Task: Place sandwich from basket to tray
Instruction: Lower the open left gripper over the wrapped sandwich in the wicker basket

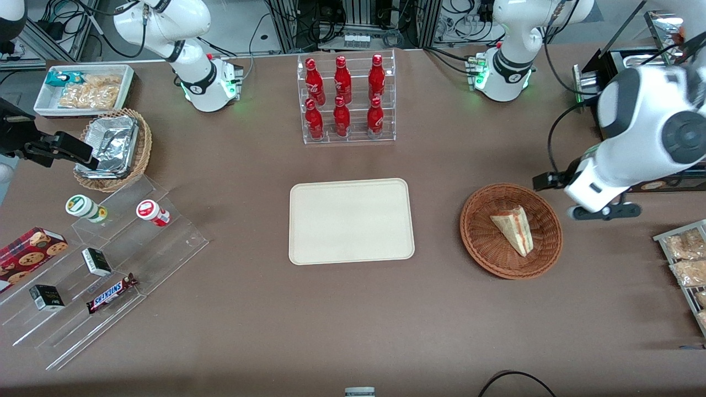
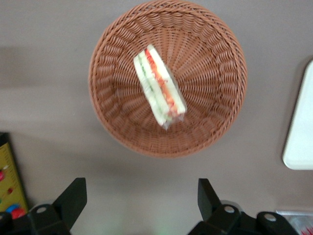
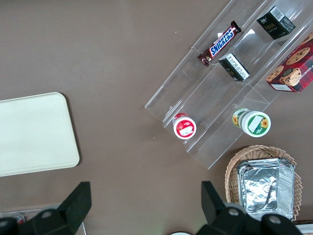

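Observation:
The sandwich (image 1: 514,229), a pale triangular wedge with red and green filling, lies in the round reddish-brown wicker basket (image 1: 485,245). Both show in the left wrist view: sandwich (image 2: 159,88), basket (image 2: 215,122). The cream tray (image 1: 351,220) lies flat beside the basket, toward the parked arm's end, with nothing on it; its corner shows in the left wrist view (image 2: 299,132). My left gripper (image 2: 141,198) is open and holds nothing. It hangs above the bare table just outside the basket's rim. Its wrist (image 1: 593,187) sits beside the basket toward the working arm's end.
A clear rack of red bottles (image 1: 345,99) stands farther from the camera than the tray. A clear stepped shelf with snacks (image 1: 110,259), a lighter basket with foil (image 1: 113,149) and a white bin (image 1: 83,88) lie toward the parked arm's end. Snack packets (image 1: 684,259) lie near the working arm.

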Controlling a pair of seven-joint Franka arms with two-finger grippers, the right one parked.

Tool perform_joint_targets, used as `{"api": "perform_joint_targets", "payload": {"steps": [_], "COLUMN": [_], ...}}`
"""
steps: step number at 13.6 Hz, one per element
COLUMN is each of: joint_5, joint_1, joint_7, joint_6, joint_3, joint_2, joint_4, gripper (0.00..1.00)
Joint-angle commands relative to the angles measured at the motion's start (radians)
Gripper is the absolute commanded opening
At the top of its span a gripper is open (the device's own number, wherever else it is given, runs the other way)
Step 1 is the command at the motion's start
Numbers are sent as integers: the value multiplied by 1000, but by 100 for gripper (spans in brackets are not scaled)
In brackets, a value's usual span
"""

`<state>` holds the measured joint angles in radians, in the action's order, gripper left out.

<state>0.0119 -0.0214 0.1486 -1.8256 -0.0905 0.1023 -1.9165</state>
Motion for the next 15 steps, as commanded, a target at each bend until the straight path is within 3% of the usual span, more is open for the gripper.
{"api": "perform_joint_targets", "payload": {"steps": [1,4,7,10,15], "joint_5": [16,16,16,16,-3], "joint_1": [-9,-9,-23,-41,-41], "joint_7": [-7,15,161,403,593], "joint_6": [-189,-343,-467,-533,-549], "joint_3": [5,5,5,5,5], "joint_2": [-6,25,25,37,60], "joint_4": [-143,-217,-286,-303,-302], "gripper": [100,100,100,100,100]}}
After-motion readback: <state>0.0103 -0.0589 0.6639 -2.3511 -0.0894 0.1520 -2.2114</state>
